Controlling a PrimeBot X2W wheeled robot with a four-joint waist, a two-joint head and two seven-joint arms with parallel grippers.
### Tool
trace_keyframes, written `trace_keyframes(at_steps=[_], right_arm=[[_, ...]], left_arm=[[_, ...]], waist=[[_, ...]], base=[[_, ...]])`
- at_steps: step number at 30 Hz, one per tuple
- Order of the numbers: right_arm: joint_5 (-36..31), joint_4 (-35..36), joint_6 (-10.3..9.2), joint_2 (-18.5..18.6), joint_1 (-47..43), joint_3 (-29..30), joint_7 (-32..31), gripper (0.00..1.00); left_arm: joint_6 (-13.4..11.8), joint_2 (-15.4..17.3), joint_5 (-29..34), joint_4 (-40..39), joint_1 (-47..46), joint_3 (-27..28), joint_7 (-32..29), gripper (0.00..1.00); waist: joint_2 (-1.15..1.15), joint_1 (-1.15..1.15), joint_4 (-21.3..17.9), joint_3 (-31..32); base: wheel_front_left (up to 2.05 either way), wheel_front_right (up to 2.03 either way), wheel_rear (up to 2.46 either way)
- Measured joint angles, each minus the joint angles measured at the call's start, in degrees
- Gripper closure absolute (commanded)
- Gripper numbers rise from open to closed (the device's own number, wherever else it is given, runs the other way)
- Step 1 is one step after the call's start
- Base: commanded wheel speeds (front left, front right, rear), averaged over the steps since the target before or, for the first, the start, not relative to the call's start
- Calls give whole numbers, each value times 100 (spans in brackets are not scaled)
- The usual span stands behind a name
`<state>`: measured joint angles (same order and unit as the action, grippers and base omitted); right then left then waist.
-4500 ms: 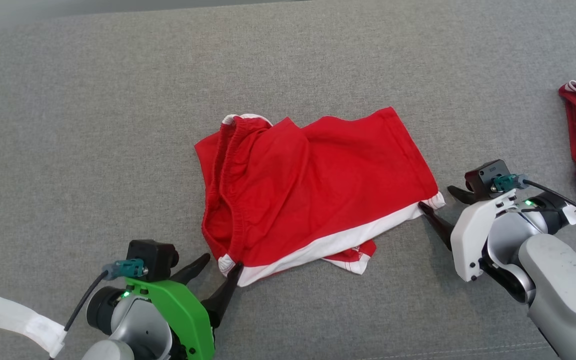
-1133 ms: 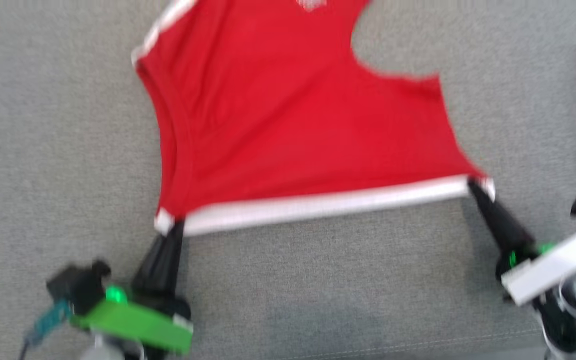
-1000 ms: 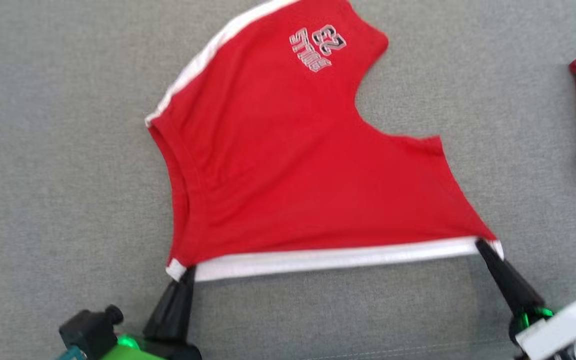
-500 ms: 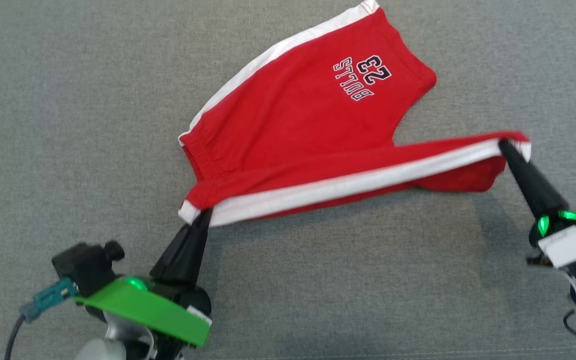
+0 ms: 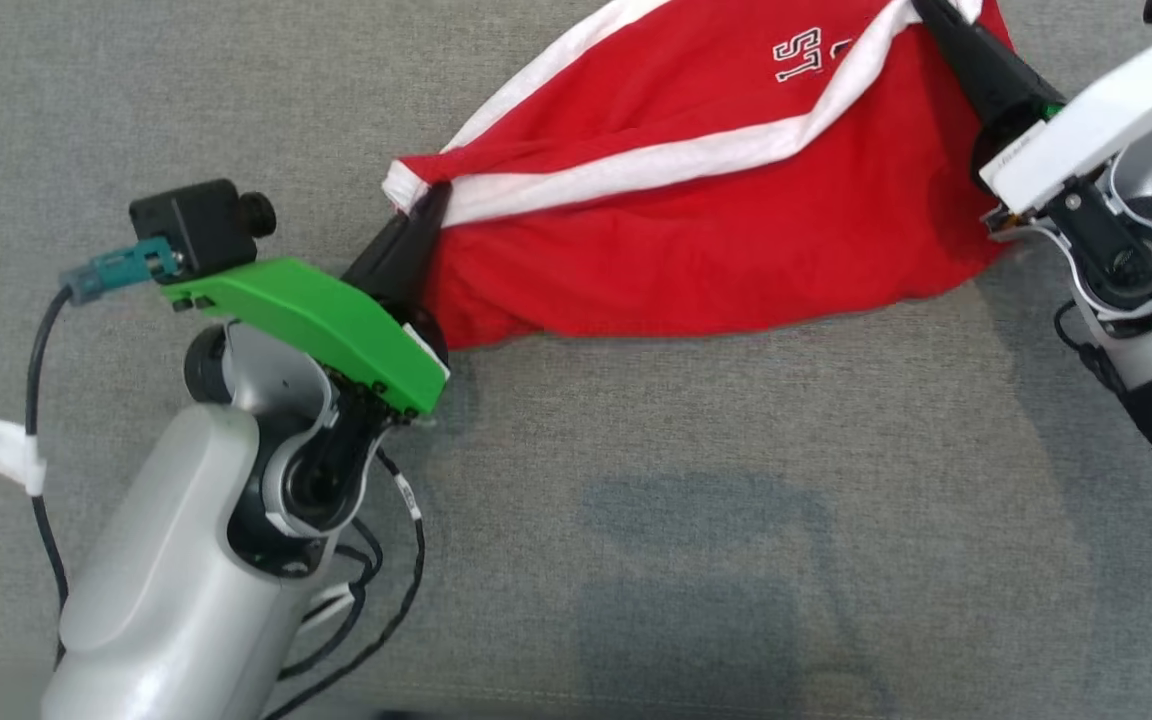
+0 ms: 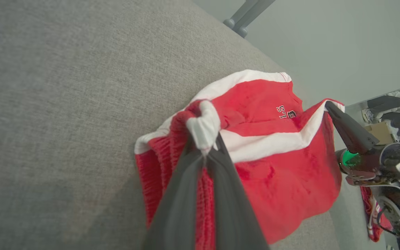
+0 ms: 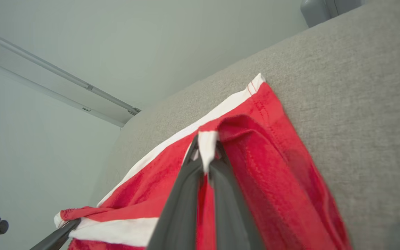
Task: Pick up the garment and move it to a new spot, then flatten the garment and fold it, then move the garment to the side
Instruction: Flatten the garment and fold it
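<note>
The red shorts [image 5: 716,240] are at the far side of the grey upholstered surface [image 5: 636,450], strung between the 2 grippers. The left gripper [image 5: 433,200], on the green-cased wrist, has its 2 dark fingers pressed together on the white corner at the gathered waistband end of the shorts. The left wrist view shows that corner [image 6: 203,128] bunched just past the fingertips. The right gripper [image 5: 926,10], on the white-cased wrist at the far right, is likewise clamped tight on the white corner at the hem. The right wrist view shows a strip of white cloth [image 7: 207,146] caught between its fingertips.

The white side stripe [image 5: 636,172] runs slack from 1 gripper to the other, slanting farther away toward the right. The red cloth below it sags toward the near side in a rounded fold whose lower edge meets the surface. Beyond the stripe, the other leg lies flat on the surface, with part of its white lettering [image 5: 801,55] showing.

In the left wrist view a second red and white garment [image 6: 368,211] lies past the right arm.
</note>
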<state>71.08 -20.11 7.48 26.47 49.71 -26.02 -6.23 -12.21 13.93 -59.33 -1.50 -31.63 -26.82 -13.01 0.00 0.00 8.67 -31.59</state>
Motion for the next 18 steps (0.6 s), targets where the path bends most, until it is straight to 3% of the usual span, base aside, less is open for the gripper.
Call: trace_keyframes(at_steps=[18], right_arm=[[-470,-1377,0,56,1066,-323,-254,100]], left_arm=[[60,-301,-29,802,-470,23,133,100]], waist=[[0,0,246,44]], base=[[0,0,0]])
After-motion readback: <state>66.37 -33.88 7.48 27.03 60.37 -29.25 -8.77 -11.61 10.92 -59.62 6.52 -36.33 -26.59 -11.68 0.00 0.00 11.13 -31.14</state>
